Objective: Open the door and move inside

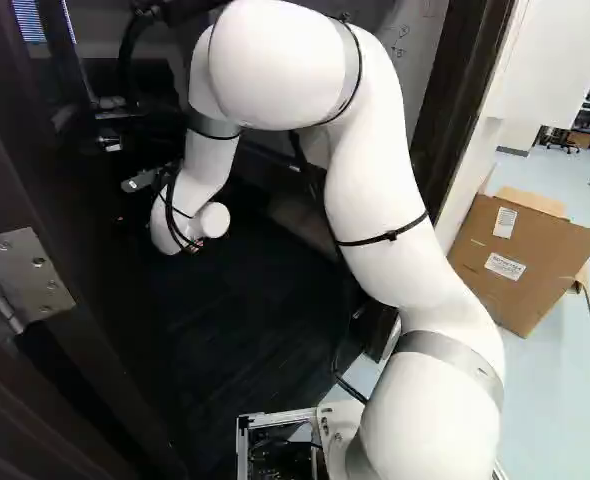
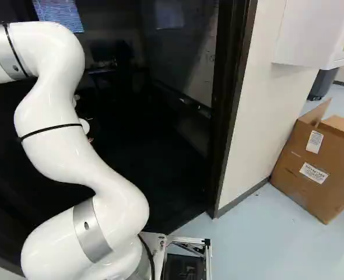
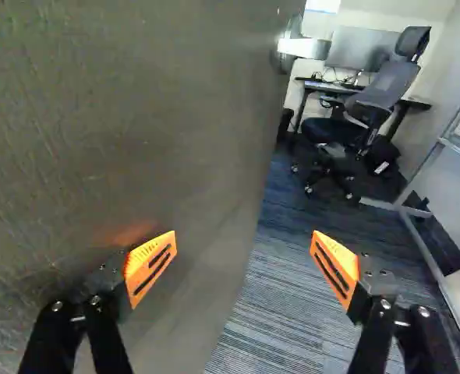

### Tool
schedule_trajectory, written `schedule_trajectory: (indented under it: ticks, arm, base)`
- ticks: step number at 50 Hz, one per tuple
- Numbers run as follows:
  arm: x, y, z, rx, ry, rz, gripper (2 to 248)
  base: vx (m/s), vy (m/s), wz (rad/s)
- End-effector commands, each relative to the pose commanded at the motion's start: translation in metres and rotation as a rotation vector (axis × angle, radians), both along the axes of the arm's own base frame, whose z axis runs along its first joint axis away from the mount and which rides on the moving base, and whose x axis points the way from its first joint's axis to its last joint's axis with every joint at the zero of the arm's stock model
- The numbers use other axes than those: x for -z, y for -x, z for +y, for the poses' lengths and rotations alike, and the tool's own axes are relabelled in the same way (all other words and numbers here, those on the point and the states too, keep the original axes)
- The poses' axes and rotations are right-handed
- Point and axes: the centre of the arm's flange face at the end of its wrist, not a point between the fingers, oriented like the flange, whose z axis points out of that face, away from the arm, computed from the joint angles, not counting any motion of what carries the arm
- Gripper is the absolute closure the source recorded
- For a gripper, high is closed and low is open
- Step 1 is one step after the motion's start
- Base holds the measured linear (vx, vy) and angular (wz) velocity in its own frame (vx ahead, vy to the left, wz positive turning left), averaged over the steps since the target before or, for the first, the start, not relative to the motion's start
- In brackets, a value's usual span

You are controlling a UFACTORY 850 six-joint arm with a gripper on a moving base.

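Because flat, dark brown door (image 3: 152, 117) stands ajar, I judge opening largely done; black, orange-padded claw (image 3: 244, 261) gapes empty; driving metal-framed base (image 2: 208, 256) inside remains.

Office, probably: desk (image 3: 331, 87), swivel chair (image 3: 386, 84).

A pale floor (image 2: 259, 245) holds an open cardboard box (image 2: 309, 169) beside a wall (image 2: 256, 111), a dark bin (image 2: 322, 84) beyond. On striped carpet (image 3: 273, 319) stand an office chair (image 3: 384, 87) and a desk (image 3: 413, 104)

Glossy white arm (image 1: 375, 190), grey joint bands (image 2: 91, 230), black straps (image 1: 390, 236), orange slotted pads (image 3: 143, 263)
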Motion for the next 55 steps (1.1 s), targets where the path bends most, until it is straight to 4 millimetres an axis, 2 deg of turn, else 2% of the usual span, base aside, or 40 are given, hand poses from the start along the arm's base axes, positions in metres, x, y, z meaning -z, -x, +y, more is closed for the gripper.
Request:
schedule_trajectory:
  ticks: [55]
  arm:
    - [0.011,0.018,0.086,-0.216,0.008,-0.074,3]
  base:
    - [0.000,0.000,0.000]
